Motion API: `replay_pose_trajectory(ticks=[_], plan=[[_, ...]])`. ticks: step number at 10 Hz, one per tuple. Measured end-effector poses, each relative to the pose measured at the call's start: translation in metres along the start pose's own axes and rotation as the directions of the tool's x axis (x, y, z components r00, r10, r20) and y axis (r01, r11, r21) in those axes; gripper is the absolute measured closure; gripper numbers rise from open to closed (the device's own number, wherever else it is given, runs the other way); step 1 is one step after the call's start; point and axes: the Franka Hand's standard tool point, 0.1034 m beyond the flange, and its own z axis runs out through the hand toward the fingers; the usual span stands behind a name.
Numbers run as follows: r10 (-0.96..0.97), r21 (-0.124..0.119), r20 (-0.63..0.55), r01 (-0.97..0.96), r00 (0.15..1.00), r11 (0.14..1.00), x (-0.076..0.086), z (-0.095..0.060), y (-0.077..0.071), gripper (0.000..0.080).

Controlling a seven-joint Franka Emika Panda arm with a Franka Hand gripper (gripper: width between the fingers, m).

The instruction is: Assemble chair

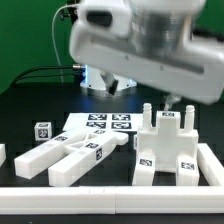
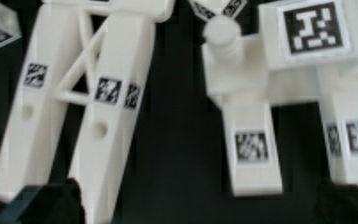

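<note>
The white chair parts lie on the black table. A chunky seat piece with upright pegs (image 1: 166,148) stands at the exterior view's right. Long tagged bars (image 1: 68,157) lie at the left. My arm fills the top of the exterior view, and my fingers show below it, above the seat piece. In the wrist view my gripper (image 2: 197,212) hovers open and empty above the table. One dark fingertip (image 2: 43,206) shows beside the long bars (image 2: 91,95). A tagged leg-like part (image 2: 247,110) ends just short of the gap between my fingers.
The marker board (image 1: 106,122) lies flat at the back middle. A small tagged cube (image 1: 42,130) sits to its left. A white rail (image 1: 110,197) runs along the front, and another white piece (image 1: 3,155) shows at the left edge.
</note>
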Motion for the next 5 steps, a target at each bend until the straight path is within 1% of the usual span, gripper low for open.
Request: replay_pose_trajectory(ticks=[1,2,3,4,5], plan=[[0.02,0.033,-0.055,-0.019,0.998,0.999,-0.013,0.003,0.009,0.0151],[0.038,0.058,-0.135,-0.03,0.99,0.998,-0.017,0.003,0.008,0.0151],[0.027,0.071,-0.193,-0.013,0.981,0.997,-0.016,0.004,0.002,0.0151],[0.025,0.09,-0.246,-0.003,0.969,0.996,-0.012,0.003,-0.004,0.0151],[0.032,0.139,-0.325,0.014,0.945,0.99,-0.005,0.004,-0.007,0.0151]])
